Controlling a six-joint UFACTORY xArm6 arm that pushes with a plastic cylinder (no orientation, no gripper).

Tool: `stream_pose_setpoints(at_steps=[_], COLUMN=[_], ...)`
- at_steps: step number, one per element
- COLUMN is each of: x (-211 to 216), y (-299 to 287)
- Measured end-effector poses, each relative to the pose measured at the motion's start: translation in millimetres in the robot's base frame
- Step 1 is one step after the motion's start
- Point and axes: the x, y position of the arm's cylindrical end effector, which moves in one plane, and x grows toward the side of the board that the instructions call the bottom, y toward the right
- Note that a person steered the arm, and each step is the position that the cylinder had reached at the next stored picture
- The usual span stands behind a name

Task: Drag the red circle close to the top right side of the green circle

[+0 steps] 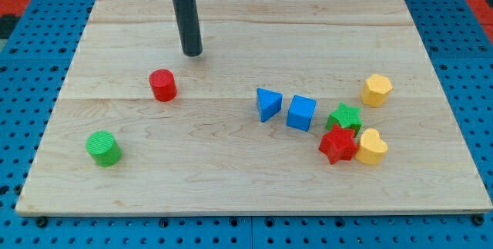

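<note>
On the bench (pixel 323 33), my tip (pixel 192 53) stands above and just right of the red circle (pixel 162 85), with the green circle (pixel 102 148) well apart toward the view's lower left. At the view's right, the blue triangle (pixel 268 104) sits beside the blue cube (pixel 301 113). Right of them cluster the green star (pixel 344 116), red star (pixel 337 145), yellow heart (pixel 372 147) and yellow hexagon (pixel 377 89).

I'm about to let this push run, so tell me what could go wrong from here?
My tip sits toward the view's top right of the red circle, not touching. An off-centre push could make it roll aside. Pushing too far could knock the green circle, which stands near the board's bottom-left edge.
</note>
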Motion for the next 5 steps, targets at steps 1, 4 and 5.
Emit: stream_pose_setpoints(at_steps=[1,4,5], x=[33,52,52], y=[-43,-62,-53])
